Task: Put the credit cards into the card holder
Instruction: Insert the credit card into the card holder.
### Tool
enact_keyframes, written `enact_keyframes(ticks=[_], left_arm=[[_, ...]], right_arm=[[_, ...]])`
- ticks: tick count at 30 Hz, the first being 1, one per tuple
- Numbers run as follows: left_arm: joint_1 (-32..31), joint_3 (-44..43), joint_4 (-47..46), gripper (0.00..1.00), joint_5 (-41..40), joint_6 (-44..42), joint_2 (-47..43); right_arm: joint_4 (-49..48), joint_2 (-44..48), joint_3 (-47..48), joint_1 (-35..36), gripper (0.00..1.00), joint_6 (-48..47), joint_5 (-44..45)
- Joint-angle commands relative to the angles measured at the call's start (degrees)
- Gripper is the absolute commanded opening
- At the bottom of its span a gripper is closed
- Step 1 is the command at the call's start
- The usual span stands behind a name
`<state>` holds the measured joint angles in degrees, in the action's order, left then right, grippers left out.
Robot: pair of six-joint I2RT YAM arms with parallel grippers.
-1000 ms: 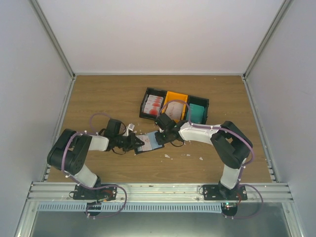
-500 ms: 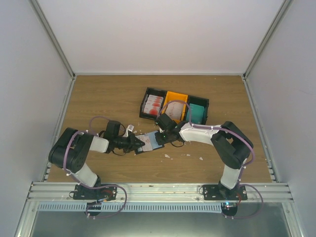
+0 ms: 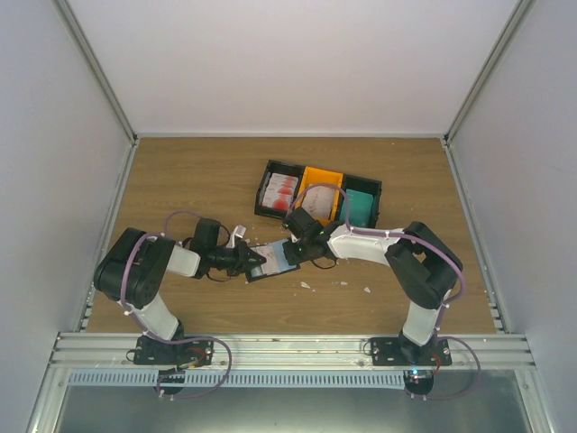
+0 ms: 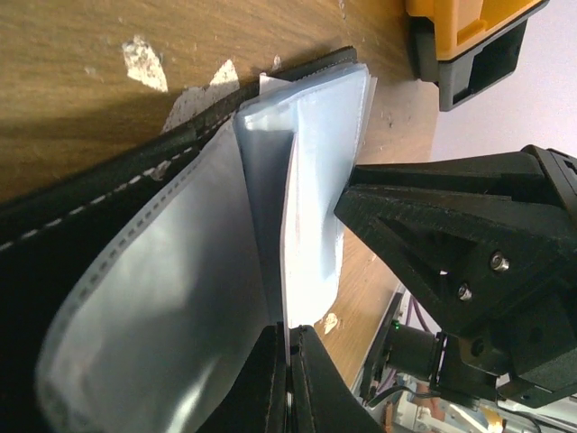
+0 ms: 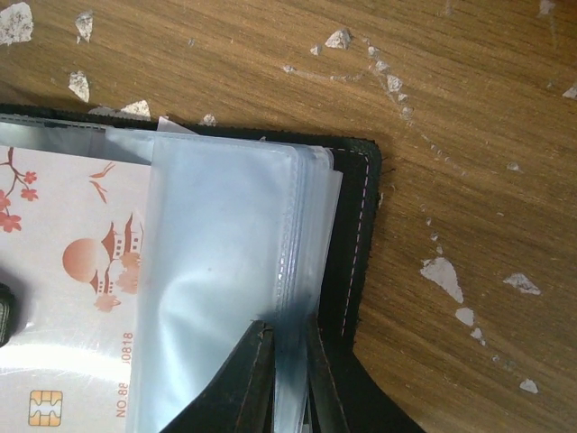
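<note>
The black card holder (image 3: 273,261) lies open on the table between my two grippers, its bluish sleeves (image 5: 225,253) fanned up from the black stitched cover (image 5: 357,234). My left gripper (image 4: 290,383) is shut on the edge of a red-and-white credit card (image 5: 77,271), whose far end lies in among the sleeves (image 4: 180,298). My right gripper (image 5: 288,374) is shut on a bunch of sleeves at the holder's right side. In the left wrist view the card shows edge-on (image 4: 306,271), with the right gripper (image 4: 451,234) close behind it.
Three joined trays stand behind the holder: a black one (image 3: 280,191) with red-and-white cards, an orange one (image 3: 321,193) with pale cards, a black one (image 3: 361,207) with a teal card. Small white scraps (image 5: 444,272) dot the wood around the holder.
The right gripper's jaws have drawn closer together on the sleeves. The left arm has edged slightly toward the holder with the card. The holder stays in place.
</note>
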<state>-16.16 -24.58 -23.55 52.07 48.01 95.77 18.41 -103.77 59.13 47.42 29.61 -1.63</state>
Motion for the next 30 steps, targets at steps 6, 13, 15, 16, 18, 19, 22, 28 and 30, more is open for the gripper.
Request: enact_keyframes(ticks=[6, 13, 15, 16, 18, 19, 22, 28, 30], left_arm=[[0.33, 0.63, -6.50, 0.01, -1.54, 0.42, 2.26], [-0.58, 2.82, -9.49, 0.01, -1.26, 1.72, 3.14], [-1.15, 2.62, -9.57, 0.01, -1.73, 1.87, 3.17], [-1.47, 2.49, -9.58, 0.02, -1.92, 1.94, 3.24], [-2.15, 2.09, -9.58, 0.02, -2.29, 2.07, 3.36], [-2.53, 1.89, -9.51, 0.02, -2.47, 2.24, 3.40], [-3.71, 1.40, -9.26, 0.02, -3.39, 2.42, 3.60], [-4.71, 0.47, -9.36, 0.03, -5.36, 2.80, 4.17], [-5.25, 0.33, -9.58, 0.03, -6.27, 3.36, 3.82]], right_arm=[[4.06, -4.52, -3.14, 0.66, 0.13, 0.98, 1.84], [3.67, -4.45, -3.45, 0.66, 0.13, 1.20, 1.84], [3.56, -4.43, -3.52, 0.63, 0.13, 1.24, 1.85], [3.51, -4.43, -3.53, 0.65, 0.13, 1.29, 1.83], [3.39, -4.38, -3.67, 0.66, 0.13, 1.38, 1.88], [3.28, -4.34, -3.74, 0.65, 0.13, 1.40, 1.84], [3.00, -4.26, -3.85, 0.66, 0.13, 1.42, 1.83], [2.10, -4.01, -4.15, 0.66, 0.12, 1.41, 0.66], [1.77, -3.78, -4.30, 0.66, 0.12, 1.46, 0.62]])
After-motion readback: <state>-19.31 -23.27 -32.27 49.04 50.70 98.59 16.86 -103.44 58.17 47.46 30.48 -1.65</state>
